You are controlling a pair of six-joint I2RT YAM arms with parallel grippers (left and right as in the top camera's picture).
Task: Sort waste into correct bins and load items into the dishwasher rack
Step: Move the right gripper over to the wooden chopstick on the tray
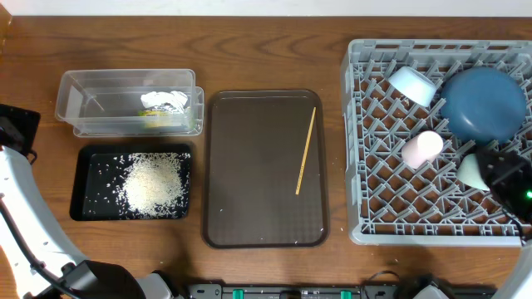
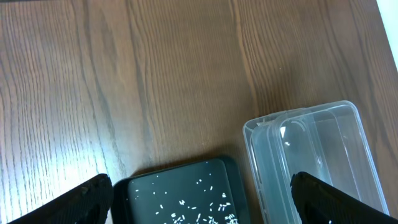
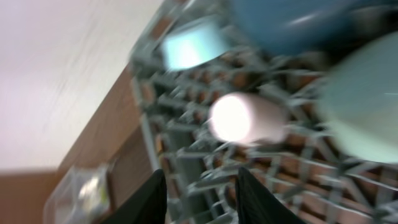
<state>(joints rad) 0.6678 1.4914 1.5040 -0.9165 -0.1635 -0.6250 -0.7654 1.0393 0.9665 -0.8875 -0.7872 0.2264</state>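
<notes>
Overhead view: the heap of loose white rice (image 1: 154,184) lies in the black tray (image 1: 83,208) at about 8 o'clock on the table. It is piled toward the tray's right half, with stray grains scattered on the 9 o'clock side. Just beyond the tray, at 10 o'clock, sits the clear tub (image 1: 83,104). The crumpled wrapper (image 1: 164,106) lies inside at its 3 o'clock end; any print on it is too small to read.

At the table's middle is the brown serving tray (image 1: 249,166). The wooden stick (image 1: 306,151) lies on its right half, slanting from 1 o'clock down to 7 o'clock.

The dishwasher rack (image 1: 366,224) fills the 3 o'clock side. Within it the light-blue bowl (image 1: 413,85) is at 11 o'clock, the dark-blue dish (image 1: 485,104) at 1 o'clock, the pink cup (image 1: 422,148) on its side near the middle, and the mint-green bowl (image 1: 472,170) at about 4 o'clock.

The right gripper (image 3: 202,202) hangs over the rack just beside the mint-green bowl. Its wrist view is blurred, but the fingers stand apart with nothing between them and the pink cup lies beyond them. The left gripper (image 2: 211,202) has its fingers spread wide and empty above the near corners of the black tray and the clear tub.
</notes>
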